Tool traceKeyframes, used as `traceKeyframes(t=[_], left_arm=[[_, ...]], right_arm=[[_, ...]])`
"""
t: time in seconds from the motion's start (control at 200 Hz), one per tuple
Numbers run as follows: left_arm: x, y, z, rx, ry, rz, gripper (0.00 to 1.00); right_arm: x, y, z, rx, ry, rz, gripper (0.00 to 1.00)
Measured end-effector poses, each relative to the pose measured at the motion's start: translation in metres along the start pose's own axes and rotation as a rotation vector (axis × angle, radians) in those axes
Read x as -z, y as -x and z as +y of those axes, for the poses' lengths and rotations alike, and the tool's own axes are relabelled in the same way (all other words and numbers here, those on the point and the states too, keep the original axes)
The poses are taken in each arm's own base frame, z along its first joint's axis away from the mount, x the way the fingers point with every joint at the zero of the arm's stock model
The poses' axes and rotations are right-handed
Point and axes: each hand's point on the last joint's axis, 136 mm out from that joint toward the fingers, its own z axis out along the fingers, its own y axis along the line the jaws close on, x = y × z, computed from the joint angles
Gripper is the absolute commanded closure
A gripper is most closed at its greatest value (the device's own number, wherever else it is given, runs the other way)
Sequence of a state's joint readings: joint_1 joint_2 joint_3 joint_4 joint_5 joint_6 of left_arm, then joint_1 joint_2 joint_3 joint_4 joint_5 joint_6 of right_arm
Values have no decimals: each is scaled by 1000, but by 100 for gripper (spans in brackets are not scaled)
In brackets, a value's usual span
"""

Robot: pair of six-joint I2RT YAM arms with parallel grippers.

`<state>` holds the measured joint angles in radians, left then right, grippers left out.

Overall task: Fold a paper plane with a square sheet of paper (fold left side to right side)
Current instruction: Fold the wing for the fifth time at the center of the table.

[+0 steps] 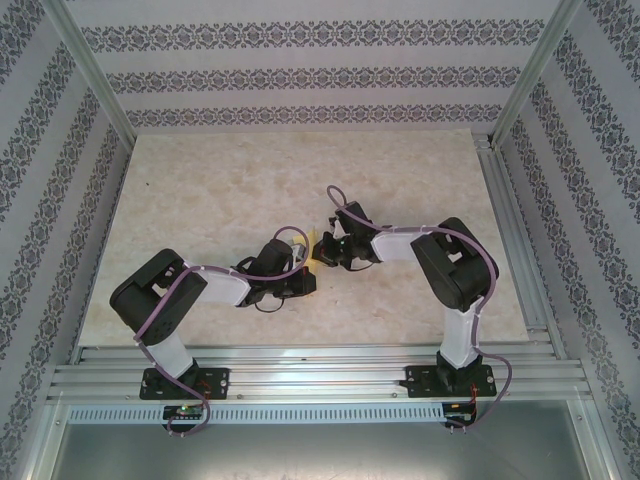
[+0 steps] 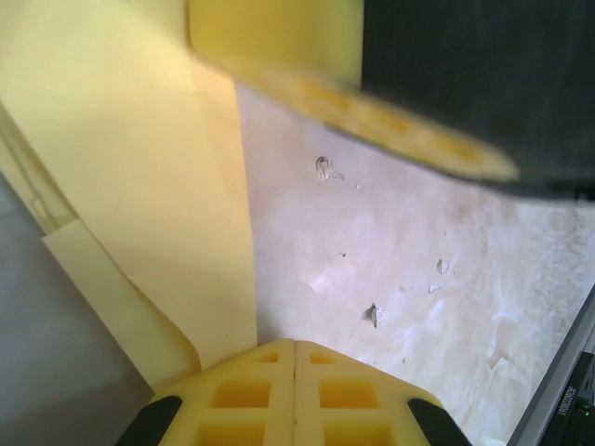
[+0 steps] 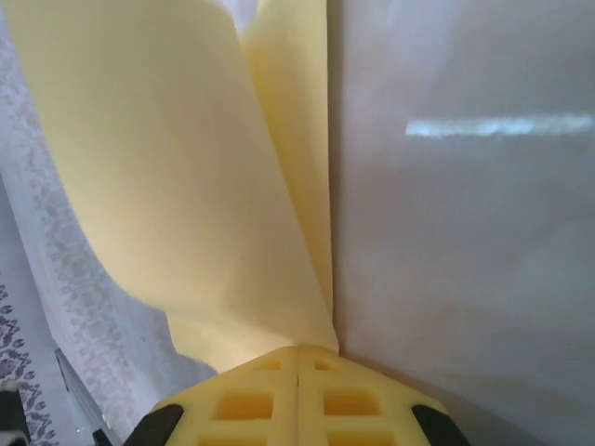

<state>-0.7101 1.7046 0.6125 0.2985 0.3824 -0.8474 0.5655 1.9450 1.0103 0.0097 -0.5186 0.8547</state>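
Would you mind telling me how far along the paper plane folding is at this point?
Done: the yellow sheet is gripped and curled into two loose layers. In hand: the left gripper and right gripper are each shut on it. Left: pressing a crease flat and every later fold; no pointed plane shape shows.

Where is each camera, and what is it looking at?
Top: above and behind, looking down at the table; left arm and right arm show, bases nearest.
Left wrist: on the left arm, looking along the left claw at the paper and table.
Right wrist: on the right arm, looking along the right claw at the paper.
Shared: both wrist views see the paper pinched in a shut claw.
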Motion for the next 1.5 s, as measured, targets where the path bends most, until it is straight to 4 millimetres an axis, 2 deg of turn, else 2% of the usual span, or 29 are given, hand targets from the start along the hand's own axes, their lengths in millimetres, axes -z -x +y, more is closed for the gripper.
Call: traceKeyframes(t=[0.375,0.565,0.779,0.864,0.969,1.084,1.144,1.234,1.289,1.344,1.414,1.499], left_arm=[[0,1,0,0,2,-3,100],[1,1,1,-1,4,-6,100],[3,-2,2,1,8,-2,100],[5,-4,3,3,11,2,100],[6,-8,3,2,14,8,100],[6,-8,4,2,15,10,100],[7,-8,4,2,16,10,100],[7,-8,4,3,16,11,100],[7,-9,4,3,17,12,100],[7,-9,4,4,18,13,100],[7,-9,4,4,19,13,100],[7,-9,4,4,19,13,100]], right_arm=[[-10,35,1,35,-11,-8,99],[-9,66,-4,33,-11,-51,98],[6,111,-10,56,-41,-148,98],[17,119,-12,65,-52,-176,97],[45,110,-10,80,-70,-201,96],[83,82,16,131,-22,-231,96],[91,66,30,156,8,-232,96],[81,31,44,184,51,-189,97],[68,10,43,168,67,-146,97],[54,-10,32,139,59,-98,97],[39,-22,18,97,34,-56,98],[28,-23,7,63,20,-39,98]])
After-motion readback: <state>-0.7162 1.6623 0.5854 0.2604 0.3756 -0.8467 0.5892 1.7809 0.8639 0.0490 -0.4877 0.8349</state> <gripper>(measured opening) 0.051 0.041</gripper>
